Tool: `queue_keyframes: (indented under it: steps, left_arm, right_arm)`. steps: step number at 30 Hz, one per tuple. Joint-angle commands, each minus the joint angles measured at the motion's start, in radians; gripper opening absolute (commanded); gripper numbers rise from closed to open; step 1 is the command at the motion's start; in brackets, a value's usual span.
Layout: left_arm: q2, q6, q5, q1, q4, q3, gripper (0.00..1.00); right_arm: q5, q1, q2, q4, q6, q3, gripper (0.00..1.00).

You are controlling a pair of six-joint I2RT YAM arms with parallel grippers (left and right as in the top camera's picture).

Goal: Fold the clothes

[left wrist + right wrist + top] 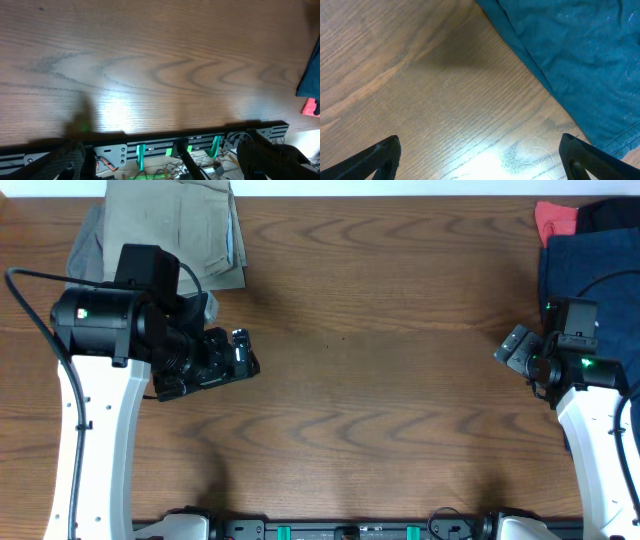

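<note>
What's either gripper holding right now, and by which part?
Nothing held. Left gripper and right gripper both open, empty; khaki shorts lie clear of both.

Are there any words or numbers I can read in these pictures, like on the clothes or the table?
None: no readable text in any view.
The pale khaki-green cotton shorts show no label or print.
The navy blue garment is plain.
The brown wooden table shows only wood grain.
The black metal rail with green clips at the table's edge is too blurred to read, if it bears any marking.
</note>
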Motion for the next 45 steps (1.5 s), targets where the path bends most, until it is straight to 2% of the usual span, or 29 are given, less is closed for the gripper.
queue_keyframes:
  steps: [1,4,8,10,15,21,27,37,45]
  left_arm:
    - [-0.003,0.006,-0.009,-0.020,-0.067,-0.019,0.98]
    - [-0.039,0.007,-0.016,-0.047,0.018,-0.070,0.98]
    - [-0.179,0.055,-0.016,-0.088,0.267,-0.224,0.98]
    - [-0.294,0.095,-0.016,-0.097,0.416,-0.351,0.98]
    - [-0.588,0.215,-0.016,-0.082,0.655,-0.639,0.98]
    - [-0.941,0.337,-0.016,-0.009,0.856,-0.914,0.98]
    - [-1.185,0.348,-0.016,0.041,0.985,-1.101,0.98]
    - [-1.397,0.348,-0.016,0.134,1.305,-1.406,0.98]
    - [-1.418,0.347,-0.016,0.143,1.528,-1.564,0.98]
  right_arm:
    - [0.017,0.010,-0.002,0.002,-0.011,0.000,0.99]
    - [0.017,0.010,-0.002,0.002,-0.011,0.000,0.99]
    - [0.017,0.010,-0.002,0.002,-0.011,0.000,0.99]
    - [0.017,0.010,-0.002,0.002,-0.012,0.000,0.99]
    - [0.017,0.010,-0.002,0.002,-0.011,0.000,0.99]
    - [0.017,0.009,-0.002,0.002,-0.011,0.000,0.99]
    - [0.017,0.010,-0.002,0.002,-0.011,0.000,0.99]
    - [0.017,0.009,-0.002,0.002,-0.011,0.000,0.99]
    - [0.017,0.010,-0.002,0.002,-0.011,0.000,0.99]
